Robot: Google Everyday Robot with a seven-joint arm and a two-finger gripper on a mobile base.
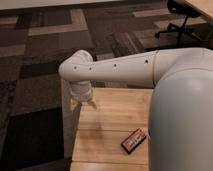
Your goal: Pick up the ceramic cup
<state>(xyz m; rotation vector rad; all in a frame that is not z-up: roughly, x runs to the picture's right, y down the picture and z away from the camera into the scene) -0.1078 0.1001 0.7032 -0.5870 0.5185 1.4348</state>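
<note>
My gripper (83,103) hangs straight down from the bent white arm (115,67), over the far left corner of the wooden table (112,120). Its tan tips sit well above the tabletop. The ceramic cup does not show; the spot beneath the gripper is in view and empty. The dark blue bowl is out of view too.
A flat red and black packet (134,140) lies on the table near its front right. My own white body (182,115) blocks the right side. The table's left edge drops to patterned carpet (35,75). An office chair (180,22) stands at the far right.
</note>
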